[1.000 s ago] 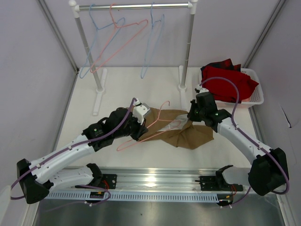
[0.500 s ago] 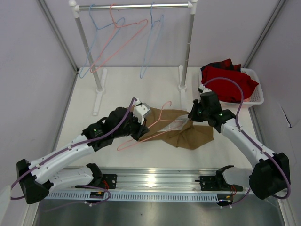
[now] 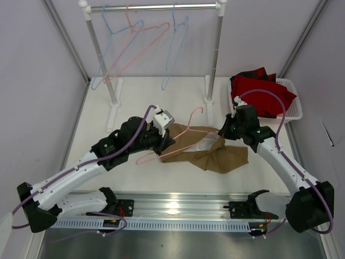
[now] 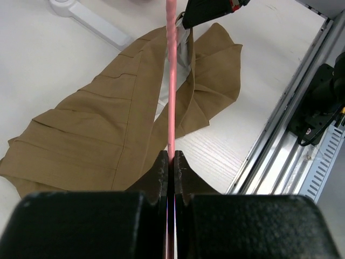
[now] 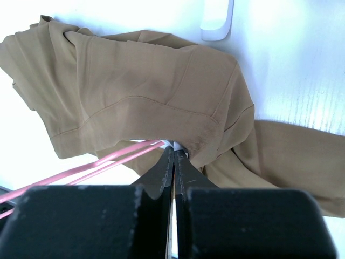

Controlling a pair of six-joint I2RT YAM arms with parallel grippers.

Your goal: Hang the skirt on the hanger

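The tan-brown skirt [image 3: 218, 151] lies crumpled on the white table between the two arms; it also shows in the left wrist view [image 4: 97, 135] and the right wrist view [image 5: 145, 81]. The salmon-pink hanger [image 3: 180, 141] is held tilted above it, with one end tucked into the skirt's waist opening. My left gripper [image 3: 165, 141] is shut on the hanger's wire [image 4: 172, 81]. My right gripper [image 3: 223, 132] is shut on the skirt's waist edge, lifting it; the pink wire [image 5: 108, 159] runs under the cloth right beside my fingertips.
A white clothes rail [image 3: 156, 7] stands at the back with two light blue hangers [image 3: 175, 48] and another pink hanger [image 3: 129, 46]. A white basket [image 3: 294, 108] holding a red garment [image 3: 259, 89] sits at the right. A metal rail [image 3: 178, 208] runs along the near edge.
Both grippers moved up a little, the left one more. The hanger went with the left gripper, and the right gripper lifted the skirt's waist edge slightly.
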